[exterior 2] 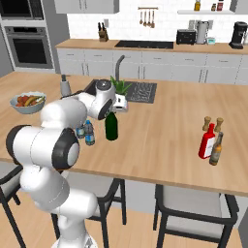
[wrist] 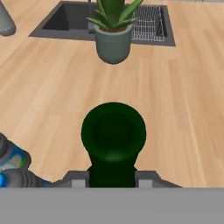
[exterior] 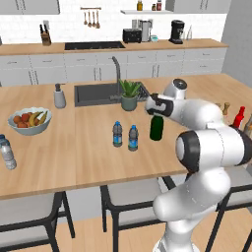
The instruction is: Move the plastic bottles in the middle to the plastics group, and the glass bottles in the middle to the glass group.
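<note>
Gripping is what you're watching: in the left base view the two-finger gripper [exterior: 156, 114] is clenched on the neck of the tall dark green glass bottle [exterior: 156, 128], which hangs upright a little above the wooden island counter [exterior: 74, 152]. At nine o'clock from it sit the two small grey plastic bottles with blue labels [exterior: 125, 135], side by side and untouched. Far off at nine o'clock, by the counter's edge, waits the pale clear water bottle [exterior: 7, 152].

Swing to the right base view: the green bottle's base is off the wood, just beside the small pair. Well away at three o'clock stand the slim red bottle [exterior 2: 207, 142] and the brownish bottle [exterior 2: 215, 150], your glass group, with two small wooden shakers [exterior 2: 213, 123] behind them.

Hand view now: the green bottle fills the centre, both fingers [wrist: 74, 179] pressed to its neck; a grey potted plant [wrist: 113, 41] sits at twelve o'clock.

So the grasp looks done. Next, you'll want a long carry toward three o'clock, setting down beside the red bottle without clipping the shakers.
</note>
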Available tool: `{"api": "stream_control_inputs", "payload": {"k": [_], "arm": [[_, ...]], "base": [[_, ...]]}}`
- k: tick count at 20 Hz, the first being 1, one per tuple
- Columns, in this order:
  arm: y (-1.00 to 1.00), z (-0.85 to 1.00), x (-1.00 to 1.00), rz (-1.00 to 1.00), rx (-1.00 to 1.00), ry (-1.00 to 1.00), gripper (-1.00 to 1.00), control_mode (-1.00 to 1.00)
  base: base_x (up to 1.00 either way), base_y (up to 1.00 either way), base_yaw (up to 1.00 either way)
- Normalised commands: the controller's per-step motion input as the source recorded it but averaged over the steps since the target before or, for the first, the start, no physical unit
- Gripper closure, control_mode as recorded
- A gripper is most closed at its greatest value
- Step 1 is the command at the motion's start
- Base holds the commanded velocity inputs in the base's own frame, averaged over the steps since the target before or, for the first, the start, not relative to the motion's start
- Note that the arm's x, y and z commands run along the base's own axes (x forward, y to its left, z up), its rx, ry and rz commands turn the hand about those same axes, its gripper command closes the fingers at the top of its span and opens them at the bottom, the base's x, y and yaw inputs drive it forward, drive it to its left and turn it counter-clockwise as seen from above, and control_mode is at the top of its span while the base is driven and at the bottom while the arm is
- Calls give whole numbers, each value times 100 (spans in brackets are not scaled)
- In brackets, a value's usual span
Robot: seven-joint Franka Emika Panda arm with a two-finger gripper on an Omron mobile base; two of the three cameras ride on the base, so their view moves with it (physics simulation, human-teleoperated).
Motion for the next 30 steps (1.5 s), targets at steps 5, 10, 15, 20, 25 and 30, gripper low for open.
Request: {"api": "stream_control_inputs", "payload": {"k": [5, 10, 15, 20, 25, 30], "arm": [[-65, 16, -37, -5, 0, 4, 100, -100], [-64, 0, -47, -10, 0, 5, 100, -100], [-69, 0, -21, -17, -2, 1, 100, -100], [-89, 0, 0, -21, -1, 0, 100, -100], [-85, 0, -2, -21, 0, 0, 100, -100], [-66, 0, -9, -19, 0, 0, 100, -100]], "base": [[0, 0, 0], [0, 0, 0], [0, 0, 0], [0, 0, 0], [0, 0, 0], [0, 0, 0]]}}
